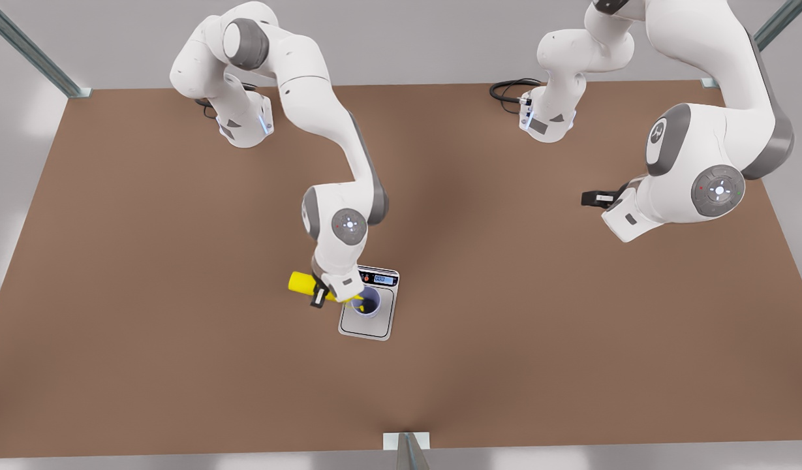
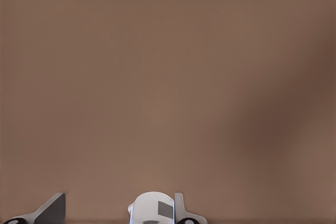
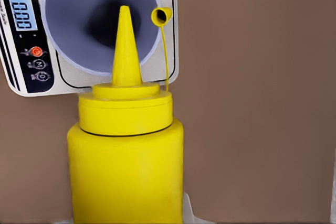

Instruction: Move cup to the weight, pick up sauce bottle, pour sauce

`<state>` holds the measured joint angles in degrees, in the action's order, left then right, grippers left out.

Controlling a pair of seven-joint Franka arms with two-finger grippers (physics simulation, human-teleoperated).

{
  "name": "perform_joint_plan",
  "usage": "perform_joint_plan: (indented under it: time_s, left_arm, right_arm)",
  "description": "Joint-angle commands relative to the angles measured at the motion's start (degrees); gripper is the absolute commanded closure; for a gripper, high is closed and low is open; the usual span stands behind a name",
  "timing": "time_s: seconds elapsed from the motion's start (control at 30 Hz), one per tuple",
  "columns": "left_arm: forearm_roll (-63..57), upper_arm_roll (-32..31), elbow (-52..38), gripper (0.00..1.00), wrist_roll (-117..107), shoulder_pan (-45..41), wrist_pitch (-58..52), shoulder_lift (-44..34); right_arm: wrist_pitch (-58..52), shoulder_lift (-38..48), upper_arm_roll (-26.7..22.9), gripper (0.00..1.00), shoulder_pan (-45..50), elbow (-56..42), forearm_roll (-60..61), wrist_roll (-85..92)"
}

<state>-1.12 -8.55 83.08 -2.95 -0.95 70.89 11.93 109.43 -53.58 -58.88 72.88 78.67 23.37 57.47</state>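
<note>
The right gripper (image 1: 323,291) grasps the tilted sauce bottle (image 3: 126,166), nozzle over the cup (image 3: 79,24) on the weight (image 1: 368,324); its fingers are mostly hidden. The left gripper (image 2: 113,216) waits, spread, cut off

One cup (image 1: 367,303), one bottle (image 1: 304,282), one scale (image 1: 369,326)

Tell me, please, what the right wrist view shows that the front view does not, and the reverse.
Right wrist view alone: the scale's buttons, the readable digits on its display, and the small cap hanging by a thin tether beside the nozzle.

Front view alone: both arms on the brown table; the right gripper holds the sauce bottle tipped toward the cup, and the left gripper waits off to the front view's right.

Both: the sauce bottle, the cup standing on the weight, nozzle pointing at the cup.
</note>
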Motion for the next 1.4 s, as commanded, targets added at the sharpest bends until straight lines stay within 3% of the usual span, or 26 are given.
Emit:
perform_joint_plan:
  time_s: [0.0, 0.83, 0.97, 1.1, 1.2, 1.37]
  left_arm:
    - [-0.03, 0.02, -0.02, 0.00, 0.40, -0.01, -0.05, -0.06]
    - [-0.03, -0.86, -0.02, 0.00, 0.22, -0.10, -0.40, -0.33]
    - [0.15, -0.60, -0.29, 0.00, -0.13, -0.01, -0.31, -0.33]
    - [0.50, -1.03, -0.90, 0.00, -0.66, -0.36, -0.31, -0.59]
    - [-0.03, -5.78, -0.81, 0.00, -7.86, -0.54, -0.31, -1.38]
    - [-2.22, -5.52, -0.55, 0.00, -7.95, 0.43, 1.53, -0.68]
  right_arm:
    - [0.08, -0.30, -0.62, 0.45, 0.59, -0.01, -2.01, -1.05]
    - [-0.01, -3.03, -2.64, 0.45, 2.79, -0.27, -6.05, -0.34]
    - [-4.49, -2.06, -5.81, 0.45, 1.30, -0.01, 7.83, 5.98]
    - [-8.71, -0.30, -5.81, 0.45, -5.03, 0.60, 22.06, 17.85]
    - [-12.48, 0.14, -5.54, 0.45, -10.22, 1.31, 30.59, 27.69]
    - [-26.45, -0.04, -4.84, 0.45, -20.06, 2.10, 49.13, 42.10]
